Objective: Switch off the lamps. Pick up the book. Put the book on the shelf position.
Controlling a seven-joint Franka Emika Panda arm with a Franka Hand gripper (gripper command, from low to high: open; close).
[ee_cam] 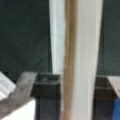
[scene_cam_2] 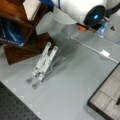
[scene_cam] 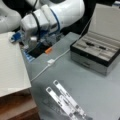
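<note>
The white book [scene_cam: 10, 65] lies flat on the reddish-brown wooden block [scene_cam: 17, 107] at a front view's left. It shows again as a white sheet [scene_cam_2: 31, 7] on the block's top [scene_cam_2: 12, 11]. My gripper [scene_cam: 30, 43] hangs at the book's far right edge, under the white arm. In the wrist view the book's edge [ee_cam: 80, 50] runs straight up the middle. A grey finger [ee_cam: 23, 83] stands to its left, and the gripper is closed on the edge. No lamp is in view.
A grey hinged case [scene_cam: 97, 53] stands open at the right, also seen as a case [scene_cam_2: 107, 97]. The metal slatted rack [scene_cam: 66, 100] and the same rack [scene_cam_2: 42, 65] lie on the grey table. A white cable with a switch [scene_cam: 51, 61] crosses the table.
</note>
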